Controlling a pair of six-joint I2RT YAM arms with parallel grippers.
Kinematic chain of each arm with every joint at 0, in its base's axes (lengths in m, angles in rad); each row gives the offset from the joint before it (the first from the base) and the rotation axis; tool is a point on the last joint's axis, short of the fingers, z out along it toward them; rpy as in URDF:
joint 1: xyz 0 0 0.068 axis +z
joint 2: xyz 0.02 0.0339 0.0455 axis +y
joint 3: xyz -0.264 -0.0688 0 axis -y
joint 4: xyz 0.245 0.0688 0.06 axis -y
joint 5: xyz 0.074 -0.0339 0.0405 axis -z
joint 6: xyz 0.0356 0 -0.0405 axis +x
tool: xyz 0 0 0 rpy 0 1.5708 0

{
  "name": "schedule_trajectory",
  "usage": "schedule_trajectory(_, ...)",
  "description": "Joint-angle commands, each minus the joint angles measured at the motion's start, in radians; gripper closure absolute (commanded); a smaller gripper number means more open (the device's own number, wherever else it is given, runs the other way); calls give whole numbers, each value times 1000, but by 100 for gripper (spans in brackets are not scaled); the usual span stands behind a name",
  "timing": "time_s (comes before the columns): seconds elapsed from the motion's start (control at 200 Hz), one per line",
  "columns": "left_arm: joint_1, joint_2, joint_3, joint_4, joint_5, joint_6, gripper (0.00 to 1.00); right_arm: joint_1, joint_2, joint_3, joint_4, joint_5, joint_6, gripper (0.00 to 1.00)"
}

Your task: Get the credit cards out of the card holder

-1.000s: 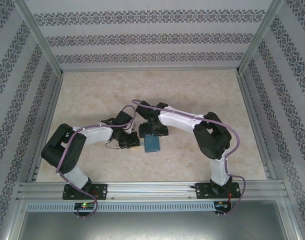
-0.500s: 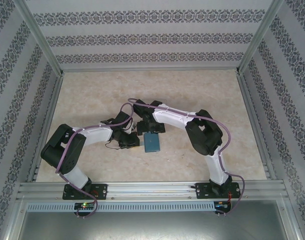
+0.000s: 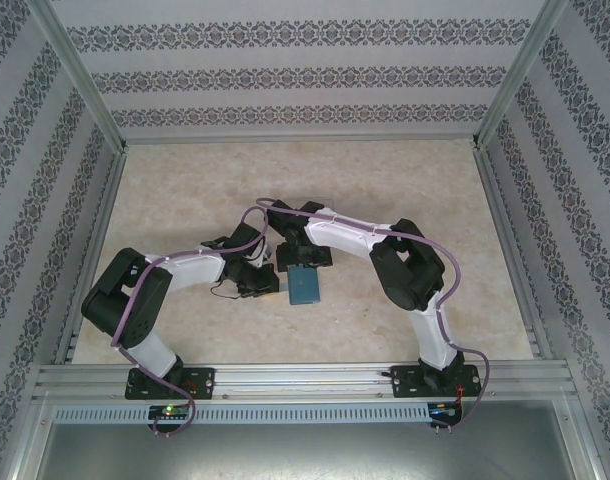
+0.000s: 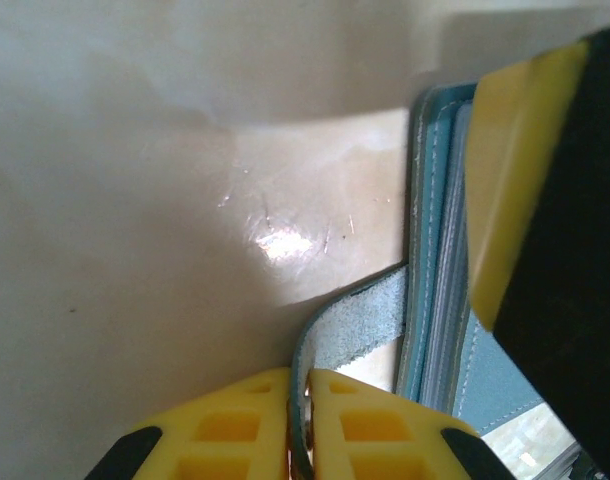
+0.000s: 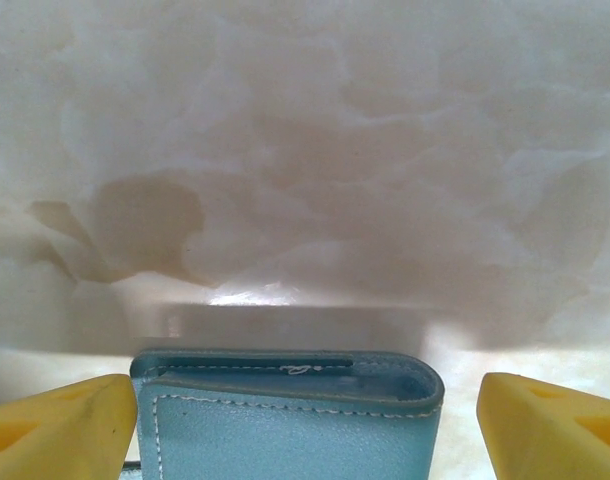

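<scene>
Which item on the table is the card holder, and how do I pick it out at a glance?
Look at the middle of the marbled table, where the two arms' grippers meet. The card holder lies there, straddled by the open right gripper, with the left gripper pinching its strap. Its teal-blue, stitched, book-like cover stands out against the pale tabletop.

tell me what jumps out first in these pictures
The teal wallet lying in the middle of the marble table draws the eye first. The left hand is shut on its tab, and the right hand stands open astride one end of the wallet.
</scene>
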Motion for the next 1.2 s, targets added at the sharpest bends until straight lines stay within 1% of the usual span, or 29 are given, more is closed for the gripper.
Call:
schedule_trajectory(0.0, 3, 15, -3, 14, 8, 6, 89, 4, -34, -5, -29, 32, 19, 12)
schedule_trajectory(0.874, 5, 32, 14, -20, -2, 8, 89, 4, -83, 11, -71, 51, -3, 12)
schedule_trajectory(1.194, 5, 30, 20, -38, -18, -5, 89, -1, -114, -4, -101, 65, -23, 15)
